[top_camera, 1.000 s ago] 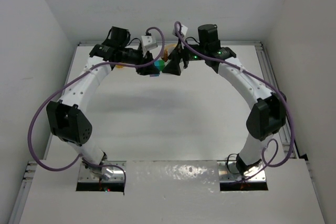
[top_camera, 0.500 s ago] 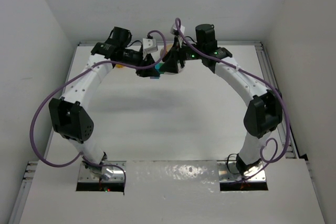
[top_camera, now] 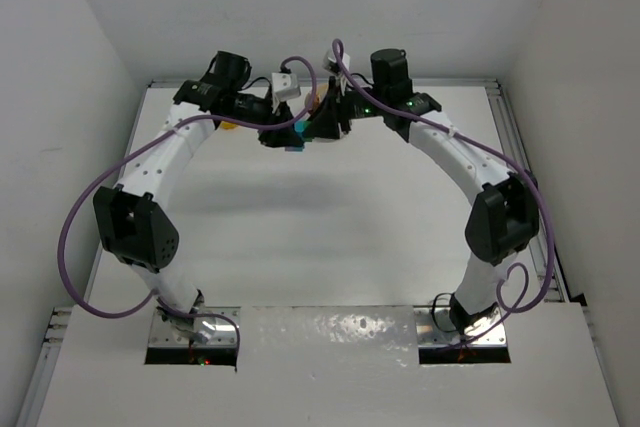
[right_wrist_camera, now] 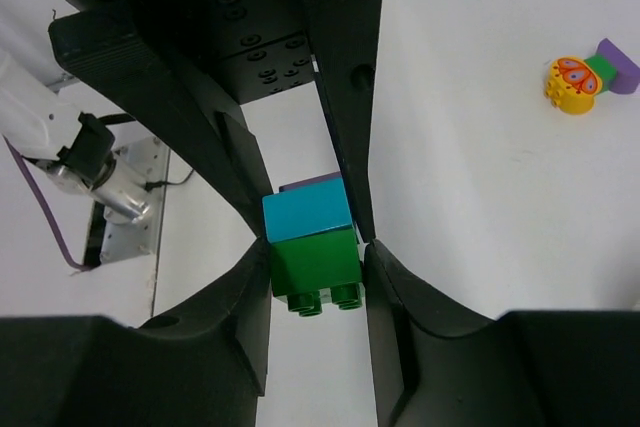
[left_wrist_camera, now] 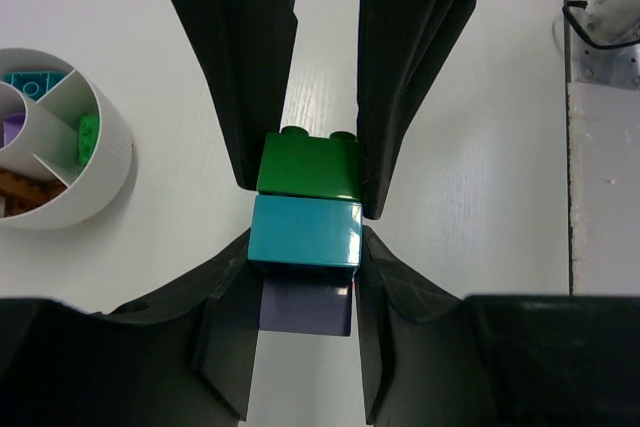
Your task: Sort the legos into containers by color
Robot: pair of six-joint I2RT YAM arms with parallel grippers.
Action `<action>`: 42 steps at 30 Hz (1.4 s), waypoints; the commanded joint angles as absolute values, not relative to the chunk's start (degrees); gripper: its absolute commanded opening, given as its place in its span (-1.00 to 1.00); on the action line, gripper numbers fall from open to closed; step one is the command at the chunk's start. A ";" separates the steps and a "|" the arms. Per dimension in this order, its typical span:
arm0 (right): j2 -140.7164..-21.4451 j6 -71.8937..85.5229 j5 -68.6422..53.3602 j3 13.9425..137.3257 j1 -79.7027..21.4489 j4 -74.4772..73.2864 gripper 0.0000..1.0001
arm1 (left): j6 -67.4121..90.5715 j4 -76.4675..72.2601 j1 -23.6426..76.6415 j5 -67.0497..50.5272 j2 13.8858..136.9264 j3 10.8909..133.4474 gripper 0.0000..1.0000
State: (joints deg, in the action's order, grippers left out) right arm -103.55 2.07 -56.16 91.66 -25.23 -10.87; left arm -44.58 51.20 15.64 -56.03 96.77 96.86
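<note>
A stack of three legos hangs between both arms: a green brick (left_wrist_camera: pixel 308 165), a teal brick (left_wrist_camera: pixel 305 232) and a purple brick (left_wrist_camera: pixel 305 307). My left gripper (left_wrist_camera: pixel 305 247) is shut on the teal brick, with the purple one deeper between its fingers. My right gripper (right_wrist_camera: pixel 318 252) is shut on the green brick (right_wrist_camera: pixel 313 265), whose studs point toward its camera. In the top view the two grippers meet at the back centre, left gripper (top_camera: pixel 285 137) and right gripper (top_camera: pixel 315 130). The white divided dish (left_wrist_camera: pixel 112 152) lies at the back centre and holds teal, green, purple and orange bricks in separate wedges.
A yellow piece with an orange pattern (right_wrist_camera: pixel 572 82), joined to green and purple bricks, lies on the table at the right wrist view's upper right. A yellow lego (top_camera: pixel 228 127) shows behind the left arm. The metal table edge (left_wrist_camera: pixel 600 147) runs along the right.
My right gripper has shut on the green brick at the end of the stack. Both arms have shifted slightly; the left gripper's hold is unchanged.
</note>
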 commanded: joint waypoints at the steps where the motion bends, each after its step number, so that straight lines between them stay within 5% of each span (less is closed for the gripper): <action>1: -99.59 -1.58 -54.67 86.25 -23.22 -10.13 -1.00 | -43.86 49.04 14.33 -57.84 96.06 99.32 -1.00; 11: -96.50 10.78 -43.27 75.86 -17.93 2.43 -1.00 | -41.14 45.37 13.27 -53.80 94.75 96.16 -1.00; 15: -98.69 32.31 -10.52 73.56 -18.81 12.40 -1.00 | -33.14 38.51 13.27 -47.39 92.99 91.33 -1.00; 20: -105.88 32.61 9.30 80.58 -23.55 8.00 -1.00 | -25.40 31.82 13.27 -36.58 90.44 86.05 -1.00; 42: -121.46 30.85 13.54 91.31 -26.02 11.34 -1.00 | -25.05 30.59 13.27 -36.04 89.21 83.06 -1.00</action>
State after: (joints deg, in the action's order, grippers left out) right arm -120.36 31.09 13.23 88.29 -25.65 8.19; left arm -25.45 32.71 13.41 -35.70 90.70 82.15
